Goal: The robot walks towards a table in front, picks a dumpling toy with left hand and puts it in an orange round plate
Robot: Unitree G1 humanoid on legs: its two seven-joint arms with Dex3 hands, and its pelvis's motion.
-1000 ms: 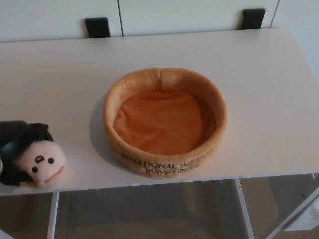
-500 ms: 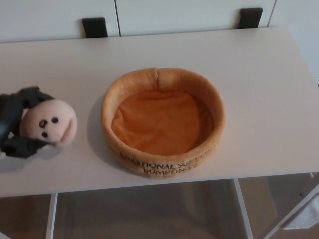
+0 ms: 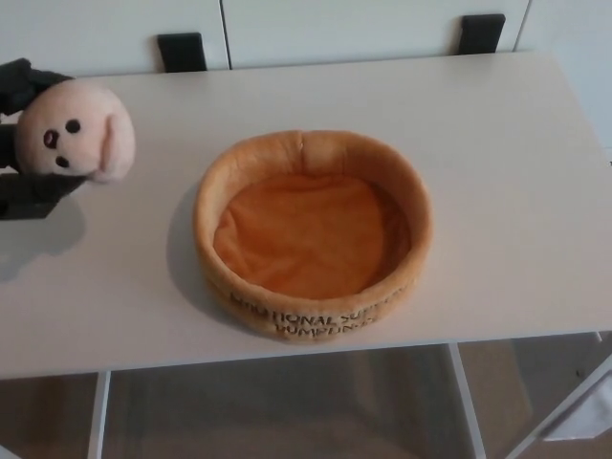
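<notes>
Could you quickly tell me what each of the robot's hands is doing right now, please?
Left hand: shut on the dumpling toy, held above the table.
Right hand: not in view.

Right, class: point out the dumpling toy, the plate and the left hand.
Toy (image 3: 78, 129), head view, on its pink face.
Plate (image 3: 316, 151), head view, on its far rim.
Left hand (image 3: 27, 193), head view, on a black finger below the toy.

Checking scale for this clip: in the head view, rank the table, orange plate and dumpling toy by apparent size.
1. Table
2. Orange plate
3. Dumpling toy; it is lifted in the left hand, nearer the camera, so it looks larger than it is.
</notes>
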